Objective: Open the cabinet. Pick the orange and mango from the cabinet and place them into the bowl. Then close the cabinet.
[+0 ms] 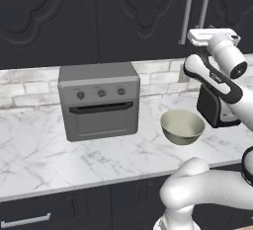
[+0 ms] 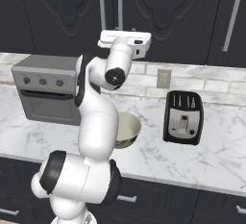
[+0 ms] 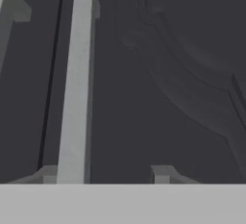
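Observation:
The black cabinet (image 1: 143, 17) (image 2: 163, 11) has both doors shut, so the orange and mango are hidden. My gripper (image 1: 203, 31) (image 2: 122, 34) is raised to the foot of the right door's silver handle (image 1: 204, 7) (image 2: 120, 6). In the hand view the gripper (image 3: 104, 174) is open. The handle (image 3: 74, 88) stands between the fingertips, close to the left one, with a wide gap to the right one. The cream bowl (image 1: 182, 126) (image 2: 132, 124) sits on the marble counter below the hand, with nothing showing inside it.
A grey toaster oven (image 1: 99, 100) (image 2: 45, 93) stands on the counter left of the bowl. A black toaster (image 2: 183, 117) stands to its right. The left door's handle (image 1: 187, 14) (image 2: 102, 6) (image 3: 9, 6) runs just beside the gripped-around one.

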Robot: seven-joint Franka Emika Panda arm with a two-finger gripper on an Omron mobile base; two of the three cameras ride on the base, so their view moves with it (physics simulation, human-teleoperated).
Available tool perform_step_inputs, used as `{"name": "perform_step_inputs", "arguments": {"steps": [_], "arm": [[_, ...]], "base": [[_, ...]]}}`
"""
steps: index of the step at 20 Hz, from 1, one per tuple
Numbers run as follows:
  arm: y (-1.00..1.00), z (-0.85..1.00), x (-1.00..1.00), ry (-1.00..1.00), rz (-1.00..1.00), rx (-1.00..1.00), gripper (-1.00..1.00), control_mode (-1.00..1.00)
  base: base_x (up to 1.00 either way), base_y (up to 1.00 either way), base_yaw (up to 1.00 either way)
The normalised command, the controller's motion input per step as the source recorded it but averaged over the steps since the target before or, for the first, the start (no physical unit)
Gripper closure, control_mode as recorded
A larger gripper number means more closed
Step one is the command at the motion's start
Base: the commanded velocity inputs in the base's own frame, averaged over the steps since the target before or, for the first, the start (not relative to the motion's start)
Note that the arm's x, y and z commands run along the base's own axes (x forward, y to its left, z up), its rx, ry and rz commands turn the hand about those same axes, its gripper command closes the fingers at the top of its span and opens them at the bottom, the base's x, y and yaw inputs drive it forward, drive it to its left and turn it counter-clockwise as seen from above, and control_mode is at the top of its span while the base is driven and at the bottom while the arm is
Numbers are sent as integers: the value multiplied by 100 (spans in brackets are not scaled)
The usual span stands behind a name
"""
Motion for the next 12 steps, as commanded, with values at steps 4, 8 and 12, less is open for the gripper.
{"name": "perform_step_inputs", "arguments": {"steps": [4, 8, 12], "arm": [[0, 13, -10, 0, 0, 0, 100, -100], [0, 9, -18, 0, 0, 0, 100, -100], [0, 0, 0, 0, 0, 0, 100, -100]], "base": [[0, 0, 0], [0, 0, 0], [0, 0, 0]]}}
